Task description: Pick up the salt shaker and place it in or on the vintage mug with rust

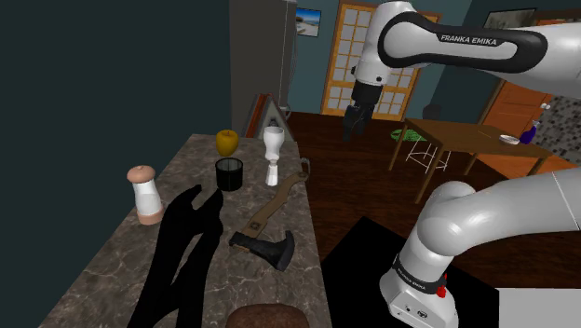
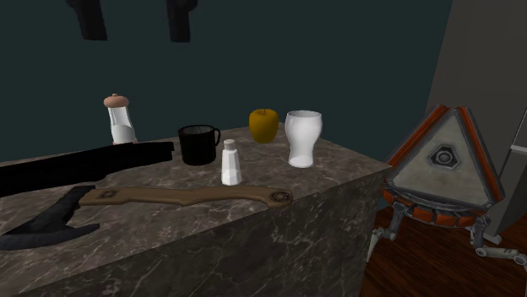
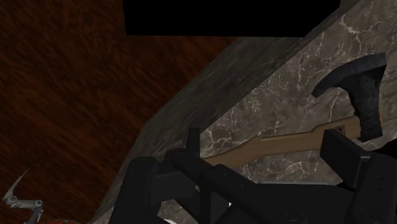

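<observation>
A white Franka arm (image 1: 484, 42) reaches from its stand across the shoulder view. Its black gripper (image 1: 355, 130) hangs high over the wooden floor, off the edge of a dark marble counter (image 1: 112, 270) and well apart from everything on it. The fingers (image 3: 192, 141) stand wide apart and hold nothing.

A long black object (image 1: 182, 252), too dark to identify, lies along the counter. Next to it lies a hatchet (image 2: 186, 196) with a wooden handle and a dark head. A triangular grey and orange machine (image 2: 441, 164) stands on legs on the floor beside the counter.

Upright on the counter are:
- a white grinder (image 2: 119, 120) with a brownish top
- an empty white glass (image 2: 302, 137)
- a black mug (image 2: 198, 144)
- a yellow apple (image 2: 263, 124) at the back

The small white salt shaker (image 2: 231, 163) is also upright. It stands just behind the hatchet's handle, between the mug and the glass, and touches neither.
</observation>
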